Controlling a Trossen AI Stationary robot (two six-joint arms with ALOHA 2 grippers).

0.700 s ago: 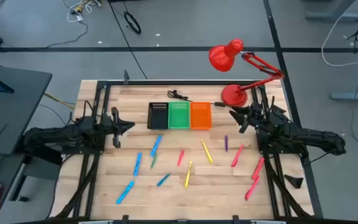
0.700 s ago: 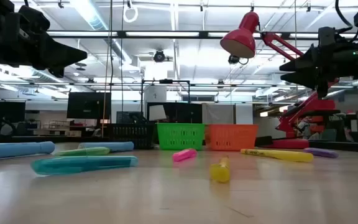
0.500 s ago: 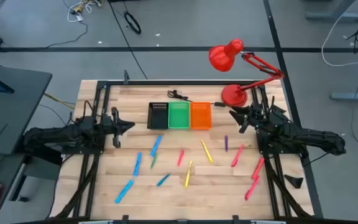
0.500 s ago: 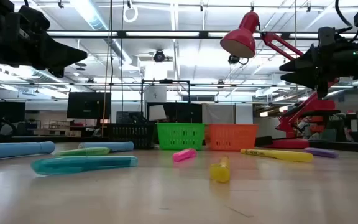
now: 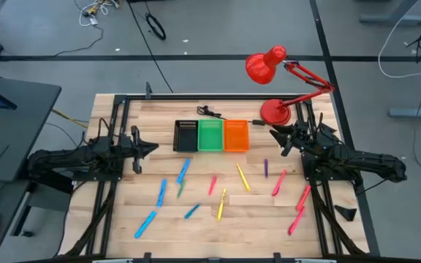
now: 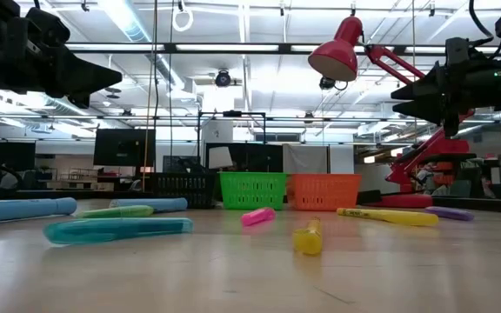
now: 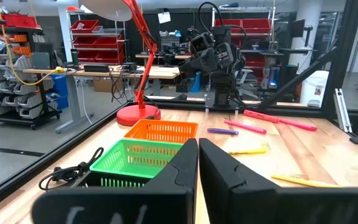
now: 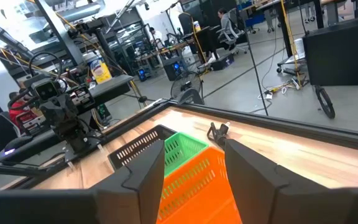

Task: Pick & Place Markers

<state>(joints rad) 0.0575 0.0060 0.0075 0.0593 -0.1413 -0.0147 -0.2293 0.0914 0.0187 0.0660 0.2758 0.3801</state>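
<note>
Three bins stood in a row on the tabletop (image 5: 123, 212) between the two tools: black (image 5: 186, 136) nearest the left tool (image 5: 152, 146), green (image 5: 210, 136) in the middle, orange (image 5: 236, 136) nearest the right tool (image 5: 275, 137); all three were empty. The left tool hung above the tabletop with fingers pressed together and empty; the right tool hung with fingers spread, holding nothing. The markers (image 5: 243, 177) lay scattered loose on the wood, nearer the front edge than the bins, all outside them and clear of both tools.

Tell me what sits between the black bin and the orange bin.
The green bin sits between the black bin and orange bin, side by side in one row. The high view shows this.
</note>
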